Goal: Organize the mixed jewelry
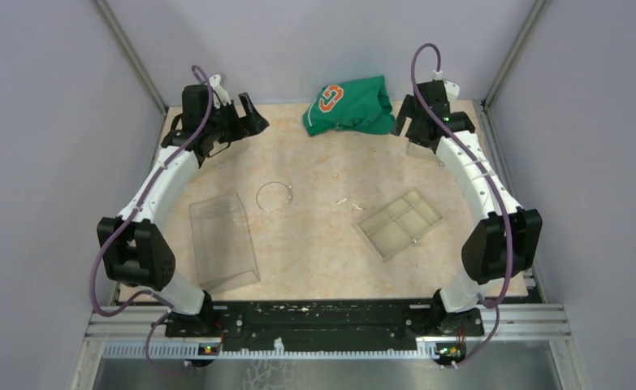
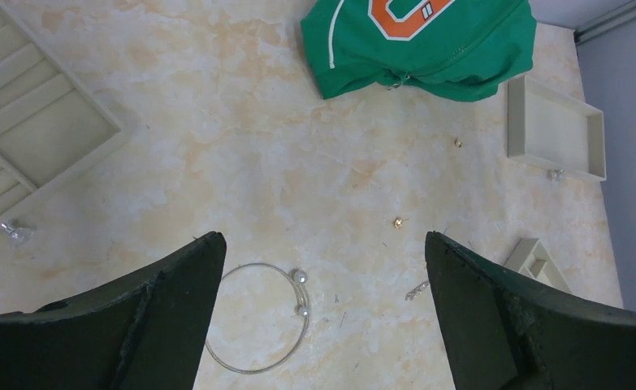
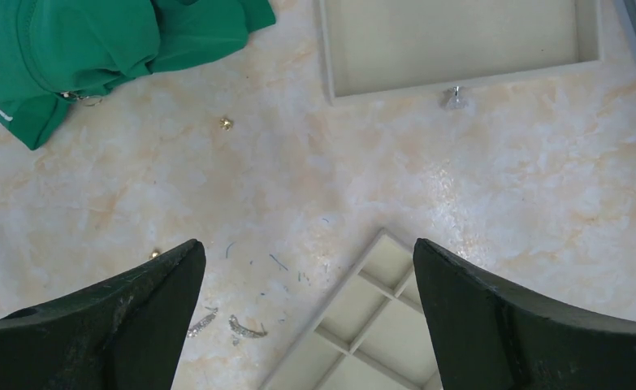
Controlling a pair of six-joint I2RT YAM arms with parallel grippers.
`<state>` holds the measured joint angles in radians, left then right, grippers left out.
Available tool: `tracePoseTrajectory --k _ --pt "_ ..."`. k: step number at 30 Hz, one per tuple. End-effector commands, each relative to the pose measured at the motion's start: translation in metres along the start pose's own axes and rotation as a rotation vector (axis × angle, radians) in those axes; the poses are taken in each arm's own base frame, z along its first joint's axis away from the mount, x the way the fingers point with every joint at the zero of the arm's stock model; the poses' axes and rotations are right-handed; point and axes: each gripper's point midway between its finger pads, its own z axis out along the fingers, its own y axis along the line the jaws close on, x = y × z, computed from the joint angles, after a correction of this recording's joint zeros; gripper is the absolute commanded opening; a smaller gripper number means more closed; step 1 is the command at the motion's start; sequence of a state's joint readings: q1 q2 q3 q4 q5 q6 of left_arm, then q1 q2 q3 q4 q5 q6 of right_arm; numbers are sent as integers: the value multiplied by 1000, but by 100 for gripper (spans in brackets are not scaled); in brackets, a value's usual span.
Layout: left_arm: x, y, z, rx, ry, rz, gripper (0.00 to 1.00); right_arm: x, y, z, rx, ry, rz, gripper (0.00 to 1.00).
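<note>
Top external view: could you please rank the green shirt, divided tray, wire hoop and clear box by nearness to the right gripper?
1. Green shirt, beside the right gripper.
2. Divided tray, right side.
3. Wire hoop, centre.
4. Clear box, left side.

The top external camera looked steeply down from high above the near edge, covering the whole tabletop [image 1: 322, 252]. The wrist cameras, high near the far edge, faced down past the left tool [image 2: 322, 240] and right tool [image 3: 310, 244]. Both shared the green cloth [image 2: 460, 57] and the shallow tray [image 2: 554, 122].
</note>
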<state>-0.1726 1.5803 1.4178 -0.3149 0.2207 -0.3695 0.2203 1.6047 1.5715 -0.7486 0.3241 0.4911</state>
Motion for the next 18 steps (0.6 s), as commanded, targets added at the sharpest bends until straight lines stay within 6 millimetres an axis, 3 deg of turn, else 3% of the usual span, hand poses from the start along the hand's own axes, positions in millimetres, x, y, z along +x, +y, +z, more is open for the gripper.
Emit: tracePoseTrajectory --k 1,7,11,15,18 --pt "-9 -6 -6 18 -31 19 99 -15 4 -8 -23 -70 36 98" --pt "-9 1 -6 -18 -25 34 99 -10 0 -6 1 -66 91 98" --pt "0 -9 -5 -10 -11 98 99 -5 -3 -5 15 -64 120 99" --pt "36 -30 7 -108 44 270 99 2 0 -6 -23 -81 147 98" --pt "83 -54 16 -101 144 338 99 6 -2 -11 -33 -128 147 98"
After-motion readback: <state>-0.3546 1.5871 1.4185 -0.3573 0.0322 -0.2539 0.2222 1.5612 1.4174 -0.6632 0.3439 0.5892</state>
